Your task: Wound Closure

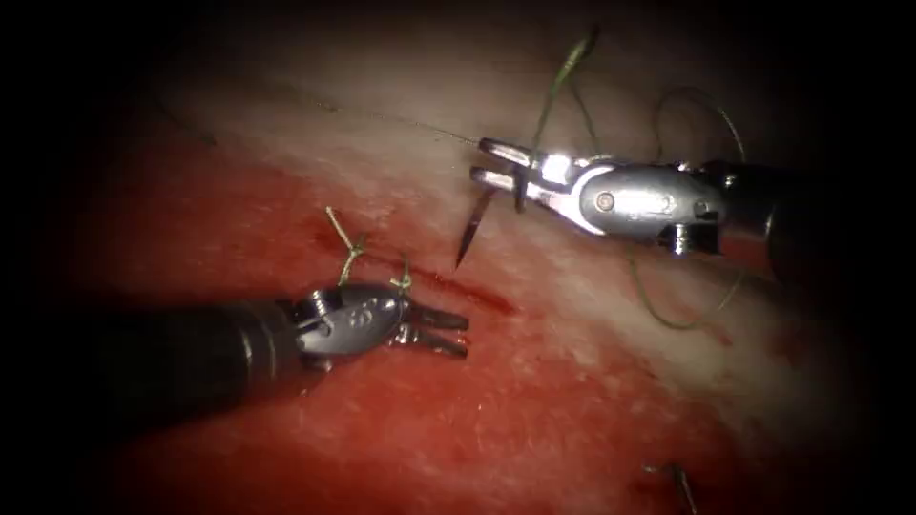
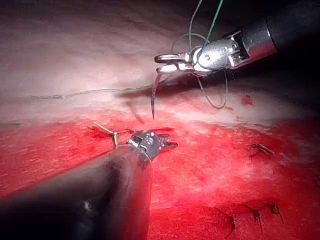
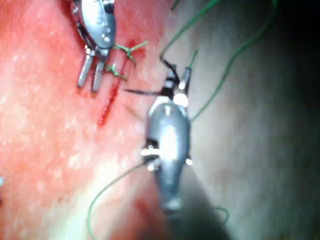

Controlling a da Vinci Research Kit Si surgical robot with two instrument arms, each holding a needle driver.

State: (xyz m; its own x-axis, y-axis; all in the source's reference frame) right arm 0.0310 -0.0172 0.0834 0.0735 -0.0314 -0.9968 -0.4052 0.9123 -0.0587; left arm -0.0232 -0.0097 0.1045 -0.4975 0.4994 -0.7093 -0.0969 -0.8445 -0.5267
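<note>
In the lower left of the endoscope frame, the left tool [image 1: 437, 331] lies low over the red, wet tissue [image 1: 534, 410]. Its two jaws stand slightly apart and hold nothing. Just above its wrist, two knotted stitches with short cut thread ends [image 1: 345, 240] stand up from the cut [image 1: 458, 286], which runs as a dark red line toward the centre of the frame. The left tool's jaws lie just below that line.

Near the centre, the curved needle [image 1: 472, 232] hangs free above the tissue, its sharp tip pointing down toward the cut without touching it. The right tool [image 1: 496, 164], coming in from the upper right, has its jaws clamped on the needle near the blunt tail end. A thin strand of thread [image 1: 401, 120] runs off toward the upper left across the pale tissue, and further thread loops behind and below the right tool's shaft on the right side of the frame.

The left wrist view shows the needle [image 2: 154, 100] hanging from the right tool [image 2: 167, 64], its tip above the border of pale and red tissue, and older stitches [image 2: 260, 148] to the side.
</note>
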